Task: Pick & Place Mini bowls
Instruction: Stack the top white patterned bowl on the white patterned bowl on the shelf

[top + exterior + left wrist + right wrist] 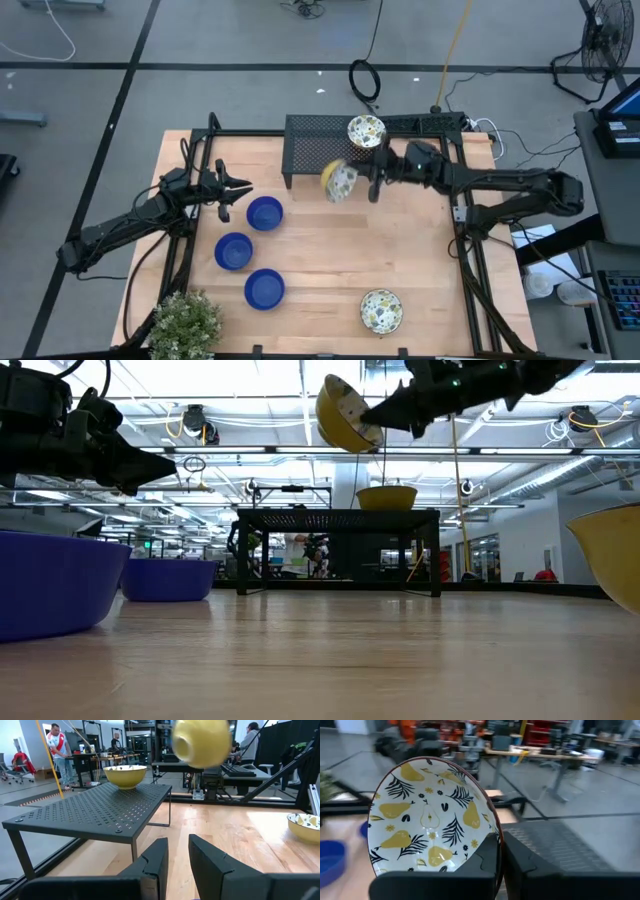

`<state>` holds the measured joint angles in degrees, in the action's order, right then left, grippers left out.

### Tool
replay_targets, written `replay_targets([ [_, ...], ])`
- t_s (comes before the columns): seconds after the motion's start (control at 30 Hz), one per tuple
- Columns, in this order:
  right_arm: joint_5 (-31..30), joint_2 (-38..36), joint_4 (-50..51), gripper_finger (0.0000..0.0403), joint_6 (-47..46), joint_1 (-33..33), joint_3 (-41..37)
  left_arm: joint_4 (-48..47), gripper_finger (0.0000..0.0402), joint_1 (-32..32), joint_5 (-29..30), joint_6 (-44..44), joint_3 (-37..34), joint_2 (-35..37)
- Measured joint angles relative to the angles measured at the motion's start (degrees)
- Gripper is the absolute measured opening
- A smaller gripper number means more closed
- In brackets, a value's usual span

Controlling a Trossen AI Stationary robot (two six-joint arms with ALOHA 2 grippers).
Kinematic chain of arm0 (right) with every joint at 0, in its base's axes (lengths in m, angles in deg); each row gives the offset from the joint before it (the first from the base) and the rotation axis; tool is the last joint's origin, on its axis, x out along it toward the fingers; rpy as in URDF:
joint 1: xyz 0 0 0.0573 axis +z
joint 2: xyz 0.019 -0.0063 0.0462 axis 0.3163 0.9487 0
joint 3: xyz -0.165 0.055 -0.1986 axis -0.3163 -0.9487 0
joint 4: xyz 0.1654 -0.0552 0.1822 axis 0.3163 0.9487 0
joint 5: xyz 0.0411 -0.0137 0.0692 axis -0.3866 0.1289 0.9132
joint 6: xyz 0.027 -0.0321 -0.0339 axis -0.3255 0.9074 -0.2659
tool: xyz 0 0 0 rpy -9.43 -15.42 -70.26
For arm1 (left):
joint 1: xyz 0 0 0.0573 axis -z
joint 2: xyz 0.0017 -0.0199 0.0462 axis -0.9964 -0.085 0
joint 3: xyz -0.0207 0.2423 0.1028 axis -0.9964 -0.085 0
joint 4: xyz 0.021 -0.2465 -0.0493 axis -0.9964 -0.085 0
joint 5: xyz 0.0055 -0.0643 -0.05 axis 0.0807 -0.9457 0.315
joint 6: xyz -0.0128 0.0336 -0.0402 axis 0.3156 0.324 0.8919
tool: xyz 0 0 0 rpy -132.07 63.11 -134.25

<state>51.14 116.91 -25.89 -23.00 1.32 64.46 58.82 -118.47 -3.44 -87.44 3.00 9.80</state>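
Note:
My right gripper (352, 180) is shut on a mini bowl (338, 181), yellow outside and white inside with yellow pears and black leaves. It is high above the table, just in front of the black perforated rack (310, 140). A second patterned bowl (366, 131) sits base down on the rack top, and a third (381, 310) rests on the table near the front edge. Three blue bowls (264, 212), (233, 251), (265, 288) stand on the table at the left. My left gripper (238, 188) hangs open beside the far blue bowl, holding nothing. My right gripper pinches the bowl's rim (492, 832) on the side nearest the wrist, one finger (485, 857) inside the bowl and one outside. The fingers reach in level from the table's right side. The bowl is lifted clear and tipped nearly on edge, its opening toward the wrist.
A small potted plant (185, 325) stands at the near left corner. The black frame rails (465, 250) run along the table's sides. Bare wood lies between the blue bowls and the right rail. People and desks show in the room beyond the table.

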Motion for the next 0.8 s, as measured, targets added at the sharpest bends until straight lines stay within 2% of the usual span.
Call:
replay_targets([
  [0.13, 0.8, 1.0, 8.5, 0.0001, 0.4, -4.6, 8.9, 0.0, 0.0081, 0.0, 0.0, 0.0, 0.0, 0.0],
  [0.43, 4.4, 9.6, 29.8, 0.0001, 0.4, -11.9, 38.6, 0.0, 0.0081, 0.0, 0.0, 0.0, 0.0, 0.0],
  [0.7, 4.7, 21.0, 40.7, 0.0, -1.4, -14.8, 59.2, 0.0, 0.0081, 0.0, 0.0, 0.0, 0.0, 0.0],
  [0.8, 8.4, 24.9, 41.3, 0.0, -4.2, -16.4, 64.5, 0.0, 0.0081, 0.0, 0.0, 0.0, 0.0, 0.0],
])
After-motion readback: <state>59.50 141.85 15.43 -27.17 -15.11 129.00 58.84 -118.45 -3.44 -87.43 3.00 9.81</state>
